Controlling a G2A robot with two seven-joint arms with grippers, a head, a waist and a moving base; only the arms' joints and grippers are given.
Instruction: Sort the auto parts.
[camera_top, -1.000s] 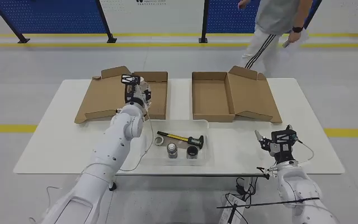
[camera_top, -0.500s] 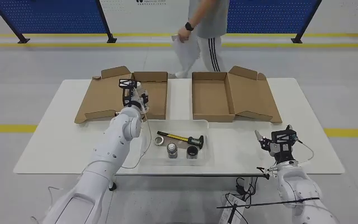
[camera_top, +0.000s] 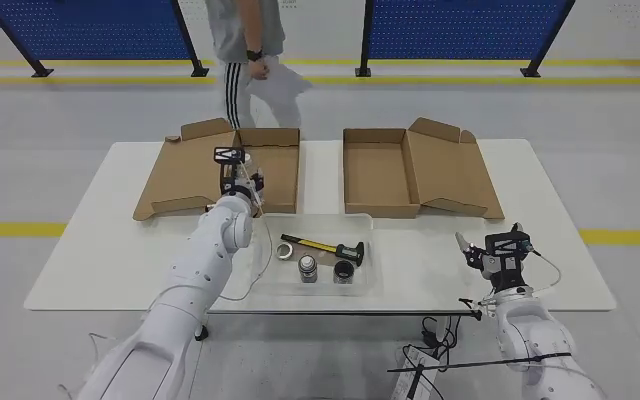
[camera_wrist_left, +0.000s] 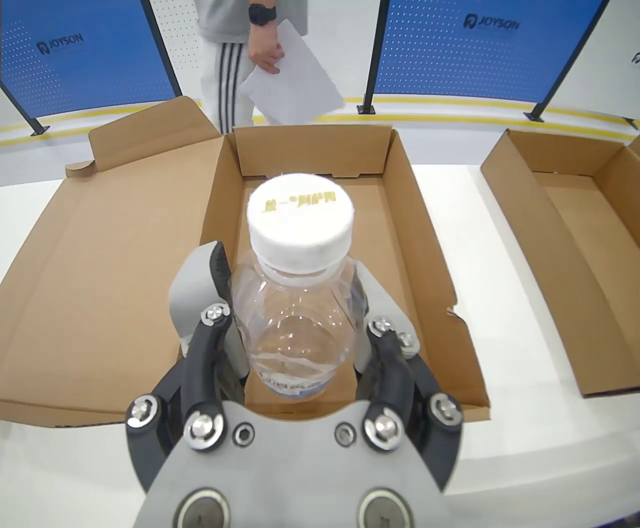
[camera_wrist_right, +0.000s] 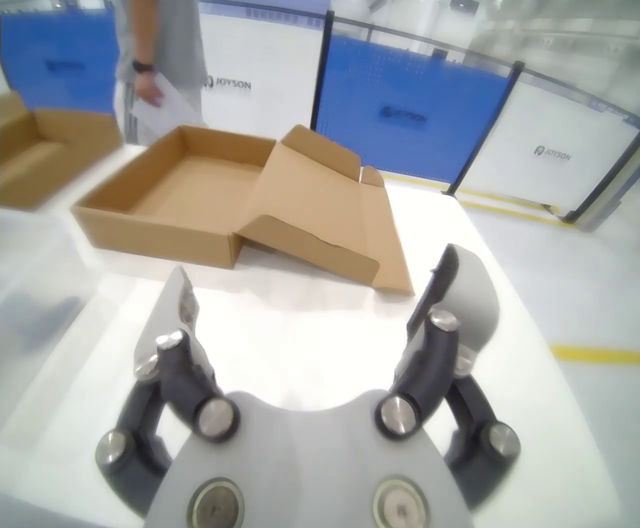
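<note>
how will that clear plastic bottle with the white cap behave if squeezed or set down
Likely light: the clear plastic bottle looks mostly empty. Its thin ribbed wall may dent under the left gripper. Round-bodied, it could roll if laid down in the brown cardboard box.

Pretty slim pickings for print. Got one short line of small gold characters across the top of the white cap (camera_wrist_left: 300, 220) on the clear bottle (camera_wrist_left: 292, 320), hard to make out cleanly. Can also spot a blue label band (camera_wrist_left: 295, 382) low on the bottle, with lettering way too tiny to read. Past the far edge of the surface (camera_wrist_left: 520, 350): a dark logo-plus-word mark up on each of the blue panels (camera_wrist_left: 450, 55). Same kind of mark in dark on the white panels (camera_wrist_right: 552, 130) from the right wrist view, and fainter dark ones on the blue panels there too. From the top view, just a tiny dark smudge of lettering on a white panel, unreadable.
</note>
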